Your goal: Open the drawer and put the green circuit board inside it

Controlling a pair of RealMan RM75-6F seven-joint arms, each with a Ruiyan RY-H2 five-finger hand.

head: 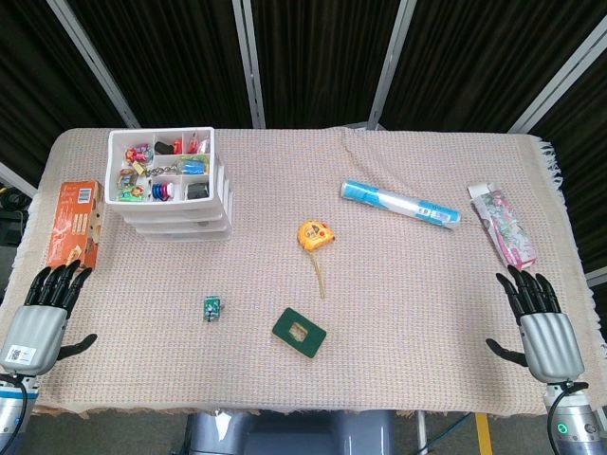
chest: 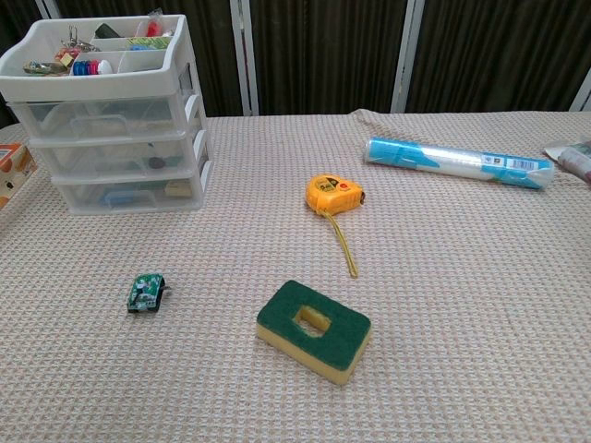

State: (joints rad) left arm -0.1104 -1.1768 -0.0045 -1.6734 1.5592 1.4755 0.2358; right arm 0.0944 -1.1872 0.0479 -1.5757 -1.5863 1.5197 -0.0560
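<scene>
The small green circuit board (head: 211, 307) (chest: 145, 292) lies flat on the cloth, in front of the drawers. The white three-drawer unit (head: 175, 210) (chest: 120, 155) stands at the back left with all drawers shut and an open tray of small items on top. My left hand (head: 42, 314) is held open above the table's front left edge, well left of the board. My right hand (head: 540, 322) is held open above the front right edge, far from both. Neither hand shows in the chest view.
A green-and-yellow sponge (head: 299, 332) (chest: 314, 329) lies right of the board. A yellow tape measure (head: 314, 234) (chest: 334, 196) with its tape pulled out sits mid-table. An orange box (head: 75, 225) is left of the drawers; a blue-white tube (head: 399, 204) and a packet (head: 503, 226) lie at the right.
</scene>
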